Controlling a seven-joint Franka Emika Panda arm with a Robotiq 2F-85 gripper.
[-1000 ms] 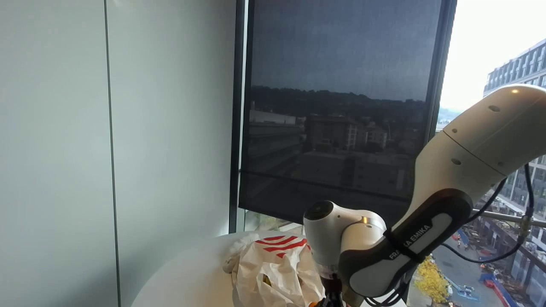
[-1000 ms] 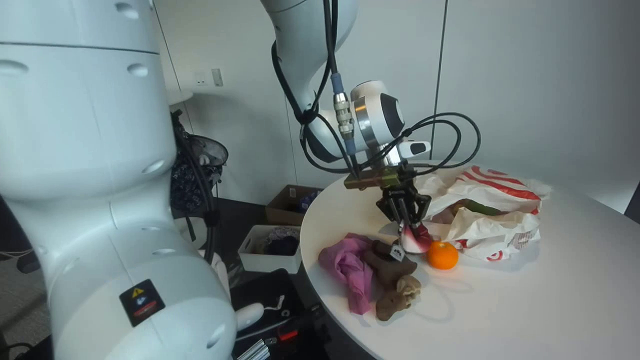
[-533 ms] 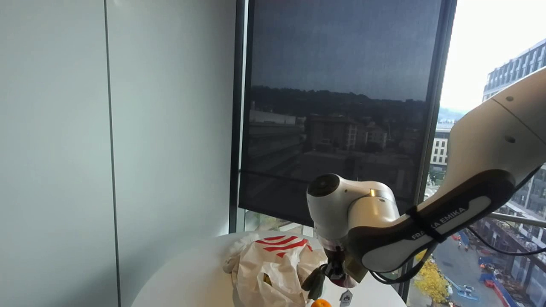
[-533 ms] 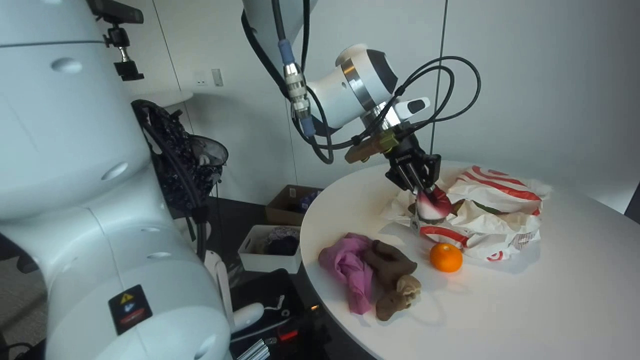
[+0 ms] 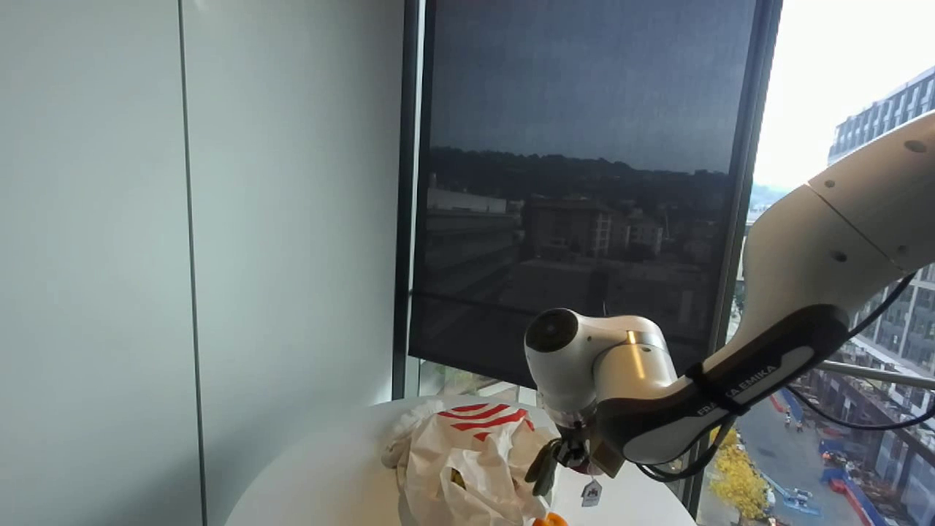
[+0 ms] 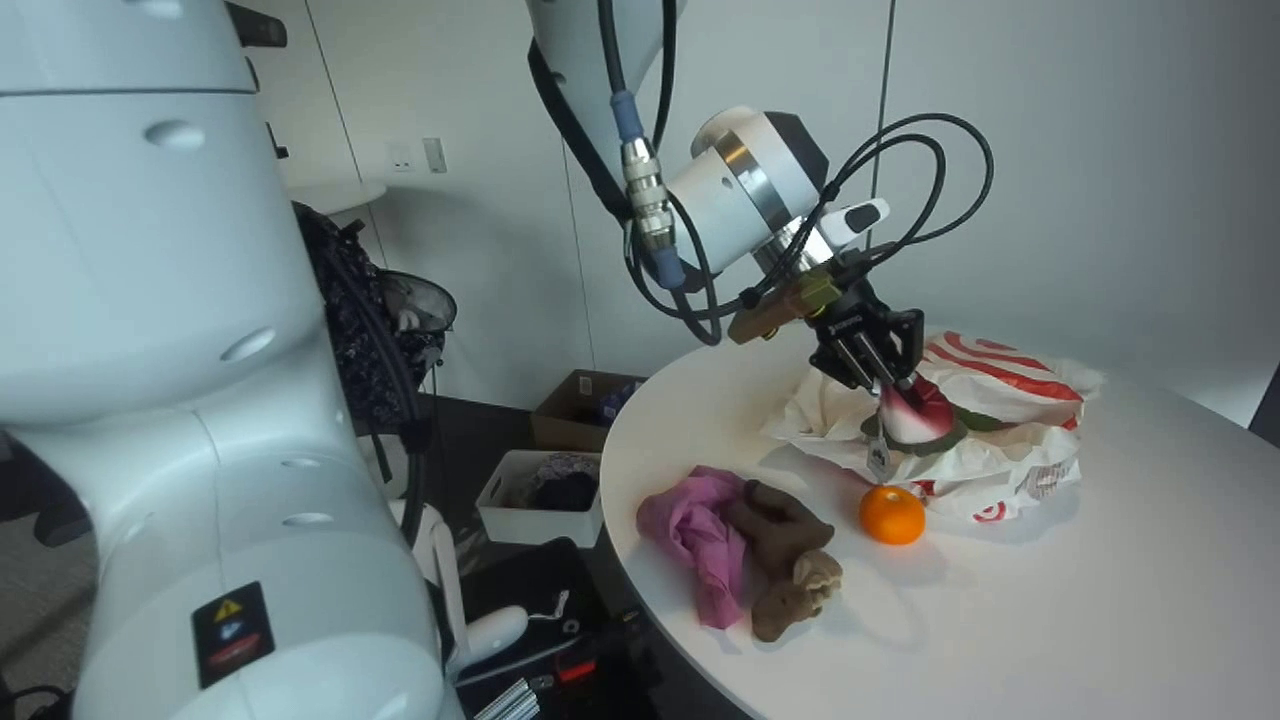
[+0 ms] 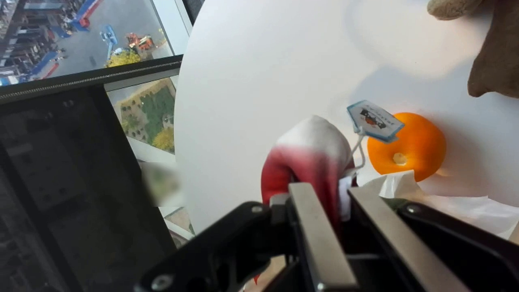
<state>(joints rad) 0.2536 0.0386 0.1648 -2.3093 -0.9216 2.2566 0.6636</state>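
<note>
We find the pincer (image 7: 330, 190) clamped on the red-and-white plush (image 6: 915, 418), which is held up either beside the bag (image 6: 1005, 462) or above its edge; we cannot tell which. The orange (image 6: 892, 515) sits on the tabletop (image 6: 1050, 620) just beside the bag. We judge two hazards: the dangling tag (image 7: 375, 121) could snag the bag's loose edge if carried low, and yielding fabric could slip if the hold is shallow.
</note>
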